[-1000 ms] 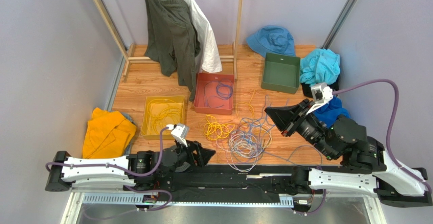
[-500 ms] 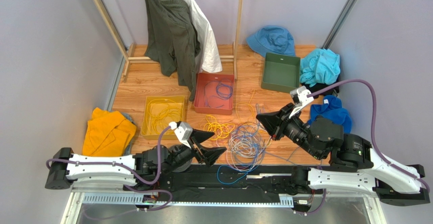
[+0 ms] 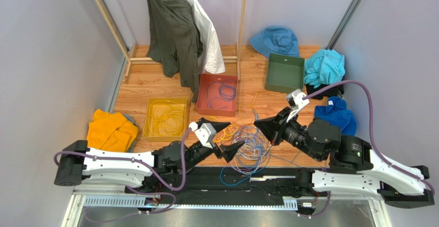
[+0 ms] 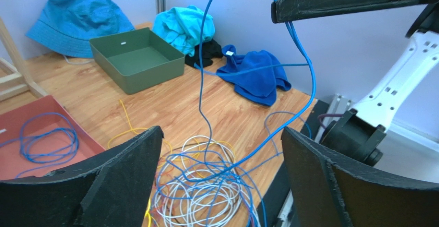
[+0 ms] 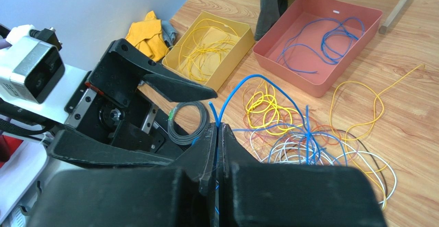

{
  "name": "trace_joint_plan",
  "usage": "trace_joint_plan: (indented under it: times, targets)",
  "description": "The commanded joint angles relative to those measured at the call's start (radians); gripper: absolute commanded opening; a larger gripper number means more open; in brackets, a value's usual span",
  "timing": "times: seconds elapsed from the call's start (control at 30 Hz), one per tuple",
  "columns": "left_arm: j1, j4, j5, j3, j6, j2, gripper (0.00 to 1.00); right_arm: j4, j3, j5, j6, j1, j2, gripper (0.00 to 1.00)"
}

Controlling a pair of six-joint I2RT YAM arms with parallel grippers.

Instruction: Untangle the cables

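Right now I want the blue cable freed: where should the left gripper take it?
Grip the blue cable where it hangs upright above the tangle, probably level from the left: it is clear of the rest there, under the right gripper.

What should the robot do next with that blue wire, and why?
Probably close the left tool on it, then open the right tool: the right one is shut on a blue cable whose lower part runs into the tangled pile, and the open left tool holds nothing.

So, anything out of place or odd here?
Only the tangle itself: the cables lie in a knotted heap on the table, and the shut right tool holds one blue cable up out of it. Nothing looks damaged.
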Motion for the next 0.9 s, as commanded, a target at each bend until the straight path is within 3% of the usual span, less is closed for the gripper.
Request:
trace_joint_plan:
  times: [0.0,0.1,0.13,0.17,0.3,0.37,0.47,0.57,0.7,0.87]
  targets:
    - [0.031,0.047,0.023,0.054,0.06,0.05,0.88,0.055,-0.01,-0.03,0.014,0.004,-0.01,0.0]
    - [0.045,0.029,0.052,0.056,0.04,0.044,0.47,0.046,-0.014,-0.023,0.016,0.004,-0.021,0.0]
    - [0.045,0.02,0.05,0.056,0.037,0.037,0.08,0.041,-0.017,-0.013,0.019,0.004,-0.027,0.0]
    - [0.047,-0.018,0.031,0.057,0.022,0.032,0.0,0.038,-0.027,-0.007,0.017,0.003,-0.043,0.0]
    - [0.06,-0.132,0.026,0.079,0.002,-0.038,0.0,0.037,-0.054,0.02,0.023,0.004,-0.078,0.01]
    - [0.065,-0.228,-0.003,0.091,-0.024,-0.069,0.0,0.027,-0.064,0.033,0.028,0.006,-0.096,0.06]
    - [0.071,-0.331,-0.016,0.111,-0.044,-0.135,0.0,0.021,-0.094,0.04,0.043,0.004,-0.127,0.0]
    - [0.071,-0.387,-0.029,0.108,-0.054,-0.201,0.0,0.02,-0.116,0.04,0.054,0.004,-0.147,0.0]
    - [0.073,-0.471,-0.059,0.155,-0.051,-0.285,0.0,0.003,-0.126,0.042,0.069,0.004,-0.164,0.27]
    - [0.076,-0.667,-0.092,0.318,-0.028,-0.284,0.0,0.001,-0.186,0.053,0.094,0.004,-0.207,0.34]
